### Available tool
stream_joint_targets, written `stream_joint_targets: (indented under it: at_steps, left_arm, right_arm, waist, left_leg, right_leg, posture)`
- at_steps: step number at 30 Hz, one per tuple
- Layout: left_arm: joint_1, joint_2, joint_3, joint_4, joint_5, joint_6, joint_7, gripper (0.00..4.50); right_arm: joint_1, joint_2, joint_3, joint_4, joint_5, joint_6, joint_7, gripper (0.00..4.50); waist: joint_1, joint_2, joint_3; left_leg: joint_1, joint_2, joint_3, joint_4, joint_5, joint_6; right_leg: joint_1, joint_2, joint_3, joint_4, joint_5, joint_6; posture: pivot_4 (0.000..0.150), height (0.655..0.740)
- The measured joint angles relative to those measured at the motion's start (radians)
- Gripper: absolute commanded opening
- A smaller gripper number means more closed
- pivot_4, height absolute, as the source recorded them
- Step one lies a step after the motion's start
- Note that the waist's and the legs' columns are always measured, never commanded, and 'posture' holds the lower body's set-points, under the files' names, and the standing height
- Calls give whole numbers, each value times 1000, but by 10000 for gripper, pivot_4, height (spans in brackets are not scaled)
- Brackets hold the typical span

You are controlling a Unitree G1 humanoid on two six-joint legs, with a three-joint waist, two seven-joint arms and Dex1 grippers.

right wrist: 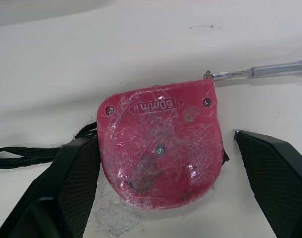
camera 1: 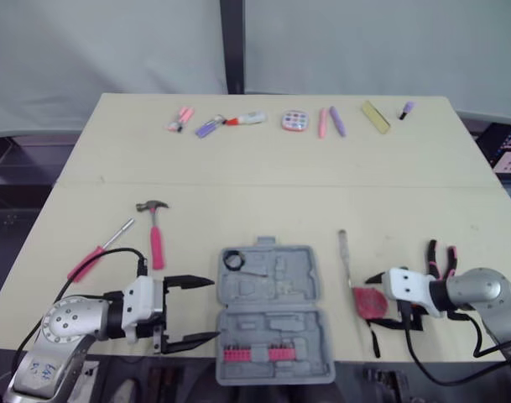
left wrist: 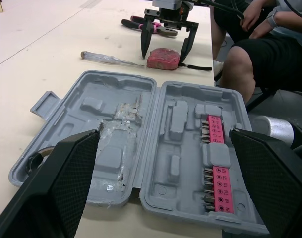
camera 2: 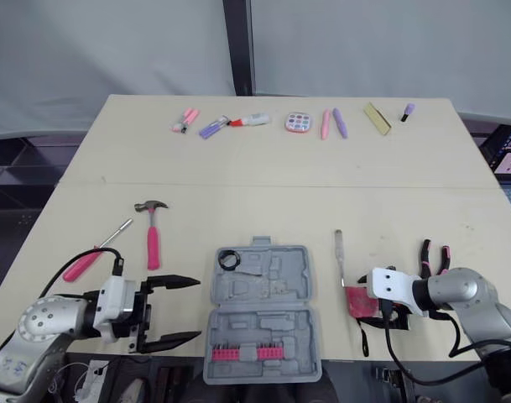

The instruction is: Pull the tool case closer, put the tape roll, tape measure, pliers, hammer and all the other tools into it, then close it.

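The grey tool case [camera 1: 272,311] lies open at the table's front edge, with a pink bit strip [camera 1: 257,353] in its near half and the black tape roll [camera 1: 233,260] in its far left corner. My left gripper [camera 1: 213,309] stands open just left of the case, holding nothing. My right gripper [right wrist: 161,138] is open, its fingers [right wrist: 66,193] on either side of the red tape measure [camera 1: 371,302]. The pink-handled hammer [camera 1: 155,231] and a pink screwdriver [camera 1: 100,250] lie to the left. The pliers [camera 1: 441,256] lie at the right, and a thin clear-handled screwdriver [camera 1: 343,252] lies beyond the tape measure.
Several small pink and purple items [camera 1: 295,121] line the table's far edge. A seated person's legs [left wrist: 250,59] are close to the table's front edge, near the right arm. A seam [camera 1: 280,185] crosses the table.
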Motion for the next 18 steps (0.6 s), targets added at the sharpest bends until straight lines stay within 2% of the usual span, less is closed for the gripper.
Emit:
stream_joint_targets:
  at_steps: [2, 3, 12, 15, 18]
  left_arm:
    - [5, 0, 0, 15, 2, -15, -3, 45000]
    - [8, -1, 0, 25, 4, -22, -3, 45000]
    - [28, -1, 0, 33, 7, -62, -12, 45000]
    - [34, -1, 0, 57, 7, -70, -15, 45000]
    - [-5, -7, -2, 70, 8, -65, -7, 45000]
  right_arm:
    - [0, 0, 0, 0, 0, 1, 2, 31643]
    - [0, 0, 0, -1, 1, 1, 3, 29360]
    - [14, -2, -6, -25, 3, 28, 2, 29363]
    - [21, -22, -33, -146, 45, 145, 1, 29363]
    - [-46, -90, -72, -267, 78, 275, 6, 29363]
  waist:
    - [0, 0, 0]
    - [0, 0, 0]
    - [0, 0, 0]
    - [0, 2, 1]
    - [-1, 3, 2]
  left_leg:
    - [0, 0, 0, 0, 0, 0]
    - [0, 0, 0, 0, 0, 0]
    - [0, 0, 0, 0, 0, 0]
    - [0, 0, 0, 0, 0, 0]
    - [0, 1, 1, 1, 0, 0]
  right_leg:
    - [0, 0, 0, 0, 0, 0]
    - [0, 0, 0, 0, 0, 0]
    - [0, 0, 0, 0, 0, 0]
    - [0, 0, 0, 0, 0, 0]
    - [0, 1, 0, 0, 0, 0]
  posture:
    - [1500, 7400]
    - [1500, 7400]
    - [1500, 7400]
    - [1500, 7400]
    - [1500, 7400]
